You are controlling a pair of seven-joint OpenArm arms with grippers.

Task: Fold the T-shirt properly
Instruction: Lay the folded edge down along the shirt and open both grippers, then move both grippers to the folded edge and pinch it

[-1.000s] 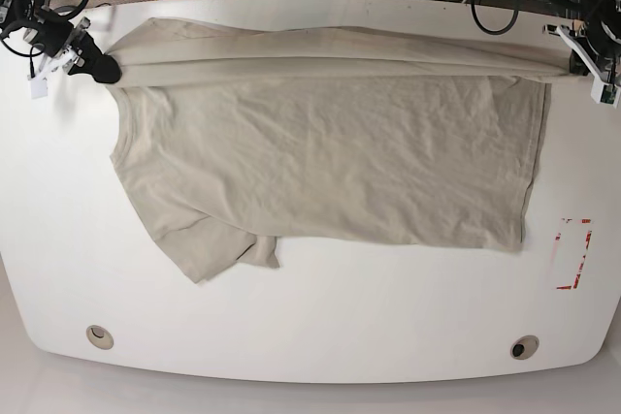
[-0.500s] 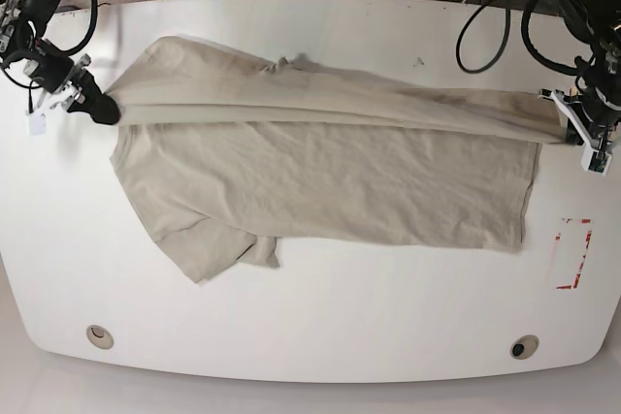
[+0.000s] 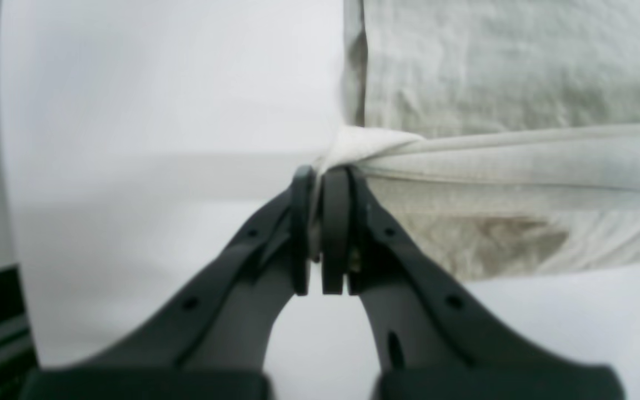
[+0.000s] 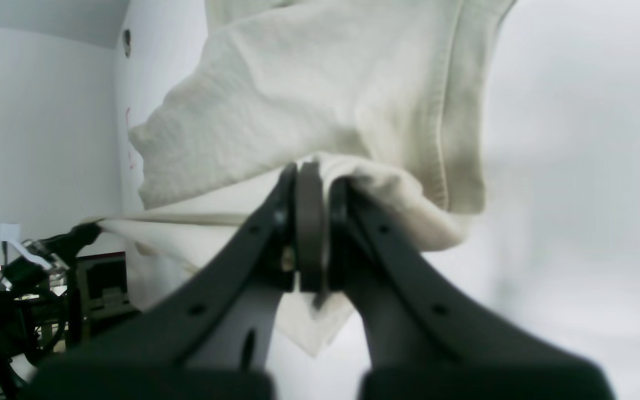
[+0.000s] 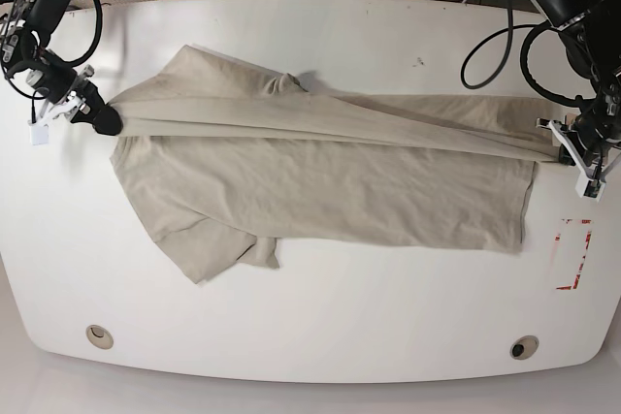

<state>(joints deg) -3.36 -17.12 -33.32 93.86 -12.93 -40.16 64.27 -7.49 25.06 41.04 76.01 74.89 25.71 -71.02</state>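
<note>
A beige T-shirt [image 5: 320,191] lies spread across the white worktop [image 5: 320,317], its far edge lifted taut between the left hand [image 5: 555,140] and right hand [image 5: 105,119], both clamped on cloth, mid-fold; next, probably lay that edge across the middle of the shirt.

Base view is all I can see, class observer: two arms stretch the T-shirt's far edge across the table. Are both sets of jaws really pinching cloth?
Observer: Yes. The left wrist view shows the left gripper with its jaws shut on a bunched corner of the T-shirt.
Operator: And the other arm?
Observer: The right wrist view shows the right gripper with its jaws shut on a wad of cloth beside a stitched hem.
Operator: Is the cloth between them slack?
Observer: In the right wrist view it runs as a taut band away to the far gripper.
</note>
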